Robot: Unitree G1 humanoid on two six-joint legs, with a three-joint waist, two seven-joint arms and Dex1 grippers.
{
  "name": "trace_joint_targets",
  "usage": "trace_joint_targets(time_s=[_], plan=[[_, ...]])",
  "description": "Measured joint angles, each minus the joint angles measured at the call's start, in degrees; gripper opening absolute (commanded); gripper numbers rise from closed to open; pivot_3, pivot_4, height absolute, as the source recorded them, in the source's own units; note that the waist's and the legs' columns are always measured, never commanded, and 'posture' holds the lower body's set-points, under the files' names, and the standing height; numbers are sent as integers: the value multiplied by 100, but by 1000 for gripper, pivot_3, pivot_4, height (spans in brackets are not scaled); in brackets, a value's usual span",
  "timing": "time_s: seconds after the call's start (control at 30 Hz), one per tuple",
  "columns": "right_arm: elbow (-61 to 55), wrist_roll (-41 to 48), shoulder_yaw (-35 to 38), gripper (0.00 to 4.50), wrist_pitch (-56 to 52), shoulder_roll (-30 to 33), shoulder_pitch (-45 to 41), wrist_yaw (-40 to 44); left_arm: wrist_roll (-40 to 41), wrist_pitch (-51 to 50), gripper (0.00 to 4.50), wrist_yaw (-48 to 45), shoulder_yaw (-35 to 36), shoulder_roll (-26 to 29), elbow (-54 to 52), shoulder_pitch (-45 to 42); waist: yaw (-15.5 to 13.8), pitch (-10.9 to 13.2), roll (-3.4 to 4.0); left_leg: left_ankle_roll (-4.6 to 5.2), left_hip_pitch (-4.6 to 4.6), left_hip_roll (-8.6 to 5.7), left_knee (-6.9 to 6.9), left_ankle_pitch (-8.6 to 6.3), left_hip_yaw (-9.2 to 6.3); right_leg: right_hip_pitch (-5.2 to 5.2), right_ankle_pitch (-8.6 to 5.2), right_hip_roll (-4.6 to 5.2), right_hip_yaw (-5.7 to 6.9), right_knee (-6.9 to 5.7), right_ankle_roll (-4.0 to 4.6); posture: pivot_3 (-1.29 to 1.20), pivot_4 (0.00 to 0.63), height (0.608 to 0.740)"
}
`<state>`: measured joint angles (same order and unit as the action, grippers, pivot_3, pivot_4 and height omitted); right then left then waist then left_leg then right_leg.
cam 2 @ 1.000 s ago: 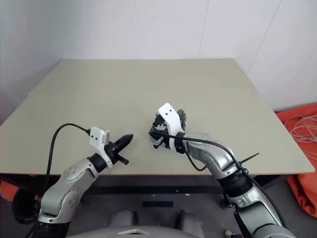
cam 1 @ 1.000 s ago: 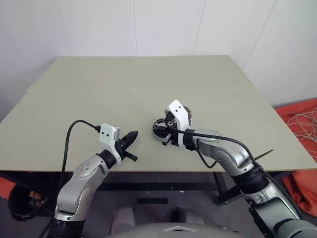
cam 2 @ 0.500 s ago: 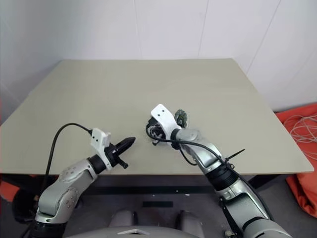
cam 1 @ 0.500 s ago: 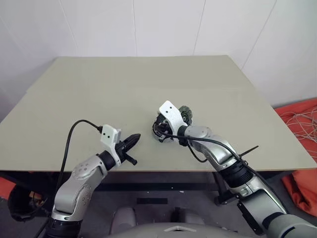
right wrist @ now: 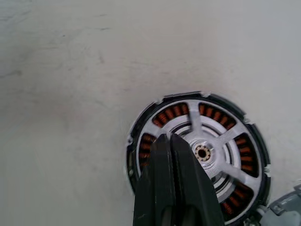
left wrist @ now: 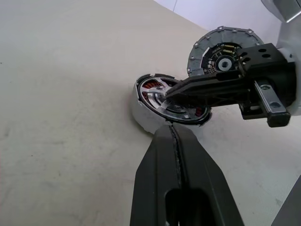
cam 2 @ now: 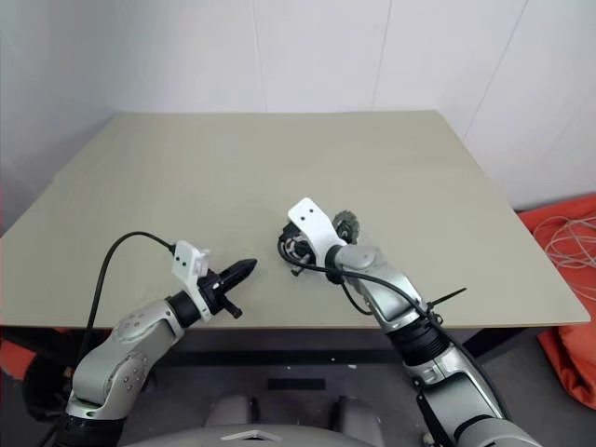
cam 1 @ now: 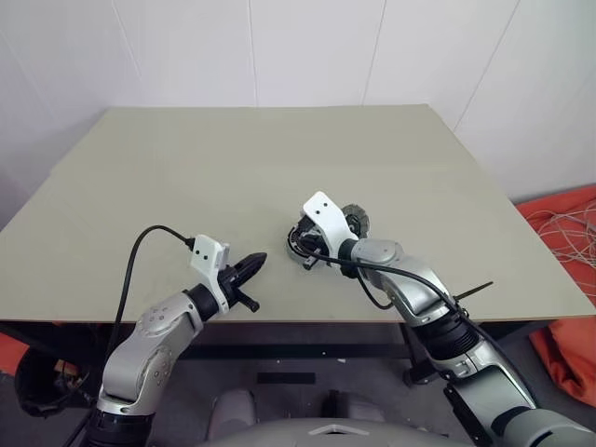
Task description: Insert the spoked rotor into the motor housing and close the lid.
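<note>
Rotor (right wrist: 202, 153): seated in housing (right wrist: 141, 136) mid-table, spokes over windings.
Lid (left wrist: 225, 49): just beside.
Right gripper (right wrist: 168, 139): fingers pressed together, tip on rotor — press squarely, gently.
Left gripper (left wrist: 175, 136): pressed together, empty — near.

The left gripper (cam 1: 253, 264) sat lower left of centre, fingers pressed together, pointing right. The right gripper (left wrist: 165, 92), also closed, angled down near centre.

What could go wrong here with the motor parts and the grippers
The shut right gripper rests its tips on the rotor seated over the copper windings; pressing off-centre could tip it. The lid lies close behind that gripper, so it could get knocked.
</note>
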<state>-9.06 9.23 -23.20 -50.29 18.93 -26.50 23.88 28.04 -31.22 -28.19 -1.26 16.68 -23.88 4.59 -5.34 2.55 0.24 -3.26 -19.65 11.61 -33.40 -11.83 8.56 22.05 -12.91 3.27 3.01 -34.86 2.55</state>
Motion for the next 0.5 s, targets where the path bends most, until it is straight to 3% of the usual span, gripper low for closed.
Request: trace_joint_targets(time_s=[0.3, 0.5], plan=[[-71, -3, 35, 21, -127, -140, 8, 114, 67, -60, 0, 32, 0, -5, -13, 0, -1, 0, 1, -2, 15, 1, 0, 1, 1, -12, -8, 0, -1, -1, -14, 0, 0, 740], [-47, 193, 496, 21, 684, -678, -65, 279, 104, -73, 0, 75, -3, -10, -24, 0, 5, 1, 2, -1, 11, 1, 1, 1, 2, -6, -8, 0, -2, -1, -12, 0, 0, 740]])
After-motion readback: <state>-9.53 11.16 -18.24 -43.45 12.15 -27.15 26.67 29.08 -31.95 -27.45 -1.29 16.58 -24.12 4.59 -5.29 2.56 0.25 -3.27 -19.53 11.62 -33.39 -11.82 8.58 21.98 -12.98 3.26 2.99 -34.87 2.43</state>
